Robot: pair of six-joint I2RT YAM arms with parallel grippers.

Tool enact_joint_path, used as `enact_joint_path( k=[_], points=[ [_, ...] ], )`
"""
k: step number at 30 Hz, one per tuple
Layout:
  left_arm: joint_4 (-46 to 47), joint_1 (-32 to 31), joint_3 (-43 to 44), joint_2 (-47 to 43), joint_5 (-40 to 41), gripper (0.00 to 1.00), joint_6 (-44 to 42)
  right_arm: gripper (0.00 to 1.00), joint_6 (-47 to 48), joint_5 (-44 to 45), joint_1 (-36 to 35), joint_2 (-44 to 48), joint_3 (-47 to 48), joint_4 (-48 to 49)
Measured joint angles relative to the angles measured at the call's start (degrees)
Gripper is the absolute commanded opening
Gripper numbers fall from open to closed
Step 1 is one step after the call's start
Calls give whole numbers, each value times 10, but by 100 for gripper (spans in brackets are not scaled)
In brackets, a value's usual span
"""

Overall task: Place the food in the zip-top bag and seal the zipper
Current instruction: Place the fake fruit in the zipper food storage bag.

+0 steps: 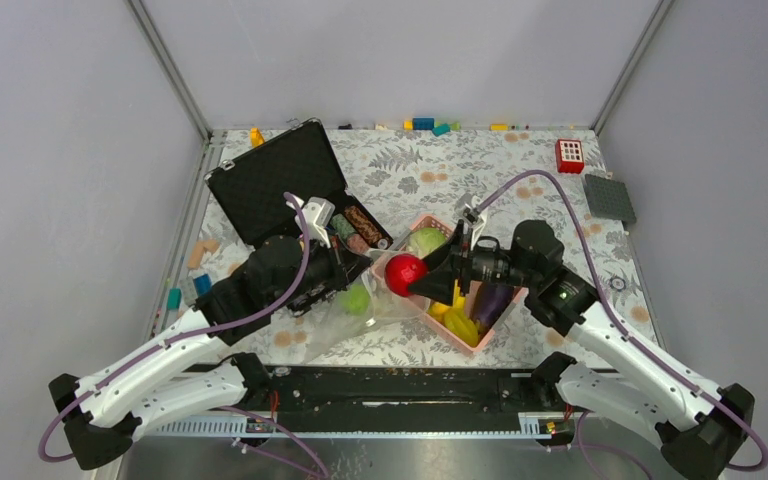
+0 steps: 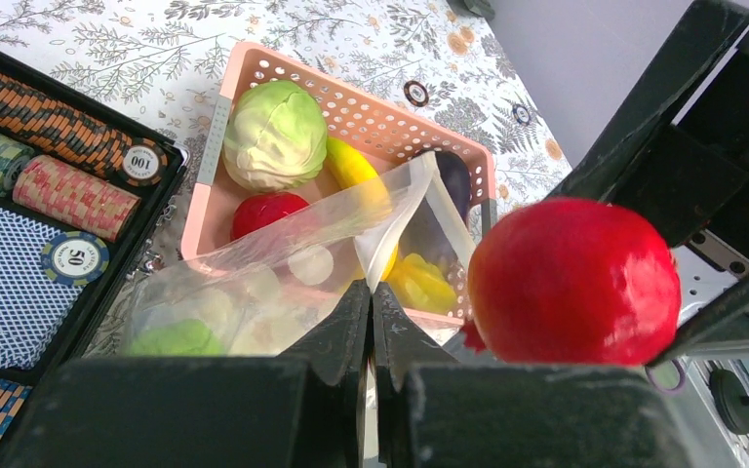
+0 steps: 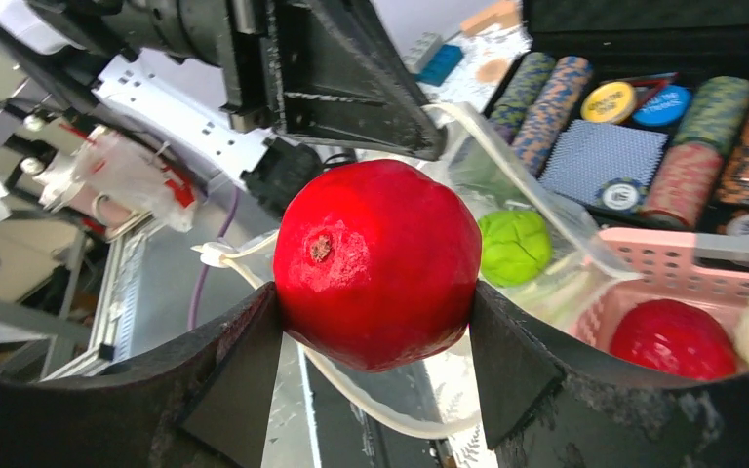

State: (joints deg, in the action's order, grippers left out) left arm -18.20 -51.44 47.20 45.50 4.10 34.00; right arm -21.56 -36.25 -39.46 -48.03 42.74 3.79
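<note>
Presently: right hand [image 3: 375, 336] clamped on red apple [image 3: 378, 255], held above the tabletop [image 1: 440, 170] just beside the raised mouth of zip-top bag [image 2: 254, 283], apparently for dropping in. Left hand [image 2: 371, 327] pinched closed on the bag's upper edge, likely to keep that mouth up and open. Bag lies between pink basket [image 2: 371, 107] and chip case [image 1: 270, 185]; green lime [image 3: 514, 246] inside; cabbage [image 2: 275, 135] in basket

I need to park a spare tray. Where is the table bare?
Bare cloth lies at the back, between the black case and the red block. A smaller patch lies near the grey plate. The middle is crowded: bag, basket, both arms, apple in the right jaws.
</note>
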Motion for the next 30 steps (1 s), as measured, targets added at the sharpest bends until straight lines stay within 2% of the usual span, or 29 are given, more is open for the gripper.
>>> enact_joint_path(
  k=[2,4,5,6,8,18,21,24,27,30],
  points=[
    [2,0,0,0,-1,0,0,51,-5,-16,-8,-12,0,16],
    [3,0,0,0,-3,0,0,60,-2,-18,-24,-21,2,15],
    [3,0,0,0,-4,0,0,68,4,-17,-31,-23,4,11],
    [3,0,0,0,-5,0,0,83,10,-11,-38,-25,8,4],
    [3,0,0,0,-6,0,0,99,25,-1,-50,-28,17,-15],
    [3,0,-2,-2,-6,0,0,100,53,49,-58,-18,22,-61],
    [3,0,-9,-8,-2,0,0,100,45,92,-59,-12,24,-71],
    [2,0,-10,-16,2,0,0,100,23,198,-59,-11,41,-124],
    [1,0,-12,-30,7,0,-2,100,-20,358,-54,-14,78,-221],
    [1,0,-18,-40,10,0,-3,100,-64,481,-49,-25,97,-302]
  ],
)
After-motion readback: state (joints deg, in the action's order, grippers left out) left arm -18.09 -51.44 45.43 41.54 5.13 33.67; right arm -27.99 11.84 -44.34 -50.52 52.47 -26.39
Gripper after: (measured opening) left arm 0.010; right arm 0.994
